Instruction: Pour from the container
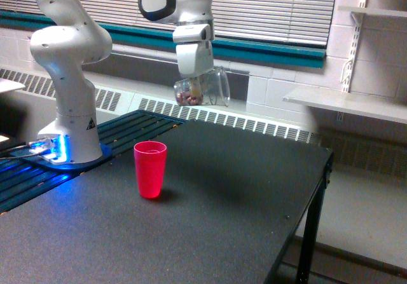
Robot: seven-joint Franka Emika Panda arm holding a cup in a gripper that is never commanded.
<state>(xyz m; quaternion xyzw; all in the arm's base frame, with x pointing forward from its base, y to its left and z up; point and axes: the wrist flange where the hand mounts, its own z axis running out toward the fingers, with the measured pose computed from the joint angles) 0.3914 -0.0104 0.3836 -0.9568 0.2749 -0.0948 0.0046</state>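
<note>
Carry phase, by the look of it: gripper [198, 81] clamped on the container [203, 88], held high in the air above the far part of the tabletop [210, 195], near the wall radiator. Lying nearly on its side, mouth toward the exterior view's right, base toward the left. Reddish-brown and pale pieces [186, 97] heaped at the base end, none at the rim, none falling. No pouring yet.

Red cup [150, 169] upright on the tabletop, lower down and off to the exterior view's left of the container, well apart from it. Seemingly empty, though hard to tell from this angle.

Next move, as a judgement: bring the container across until directly over the red cup, then roll the wrist the other way, or further round, so the mouth points down at the cup's opening. As held now, mouth facing away from the cup; tipping here would spill onto the tabletop.

Count: one arm, one gripper, one container, one red cup, one tabletop. Pieces inside too small and clustered to count.
</note>
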